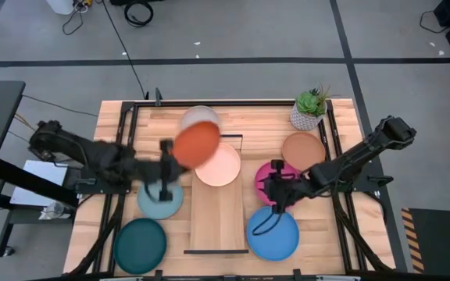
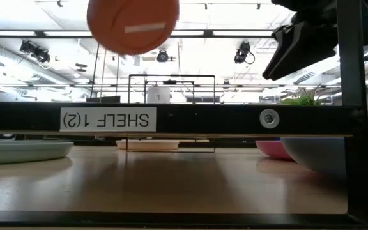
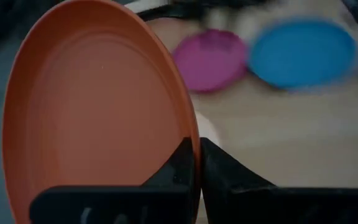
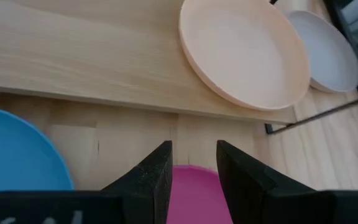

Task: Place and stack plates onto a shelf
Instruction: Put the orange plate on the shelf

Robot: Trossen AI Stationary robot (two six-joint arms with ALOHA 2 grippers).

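Above shelf (image 1: 219, 215) and cream plate (image 1: 219, 165), left fingers (image 3: 194, 180) clamp orange plate (image 1: 196, 144); right fingers (image 4: 194, 171) apart.

L fingers (image 3: 194, 163) clamped (R (image 4: 192, 163) parted)

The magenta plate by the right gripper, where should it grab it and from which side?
Take the magenta plate by its rim, on the edge nearest the right gripper. It lies flat on the table, so only the thin raised rim offers a pinch; its open fingers already hover there.
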